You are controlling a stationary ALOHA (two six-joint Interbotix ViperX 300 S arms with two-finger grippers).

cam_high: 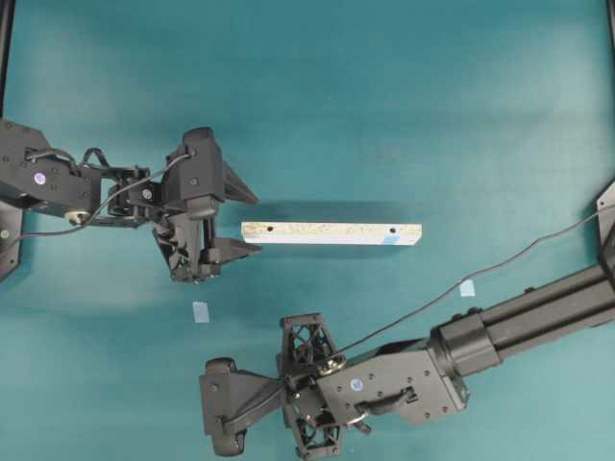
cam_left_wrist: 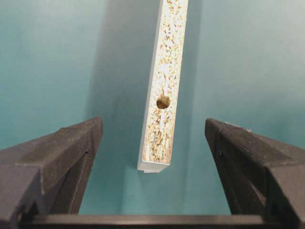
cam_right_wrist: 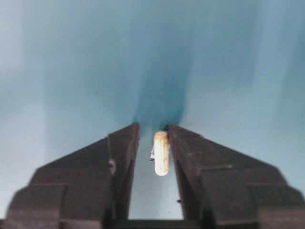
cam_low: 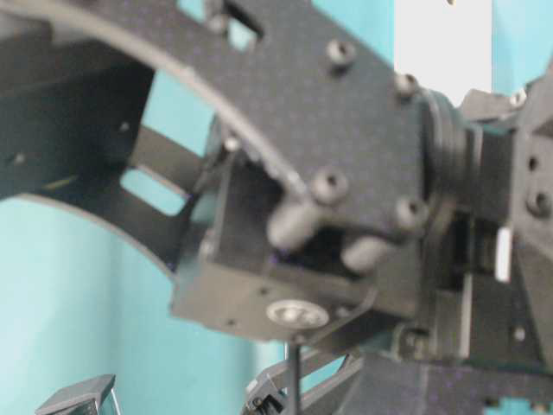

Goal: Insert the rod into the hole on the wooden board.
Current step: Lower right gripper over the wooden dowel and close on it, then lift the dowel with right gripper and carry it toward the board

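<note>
The wooden board lies flat across the middle of the teal table, with the hole near its right end beside a light-blue mark. My left gripper is open just off the board's left end. In the left wrist view that end of the board lies ahead of the left gripper, between its wide-apart fingers. The rod, a short cream peg, lies between the fingers of my right gripper. It touches the right finger and a narrow gap shows on its left. The right gripper is low at the front.
Two pale-blue tape squares lie on the table, one left of the right gripper and one by the right arm. A second dark hole is near the board's left end. The table-level view is filled by a blurred black arm.
</note>
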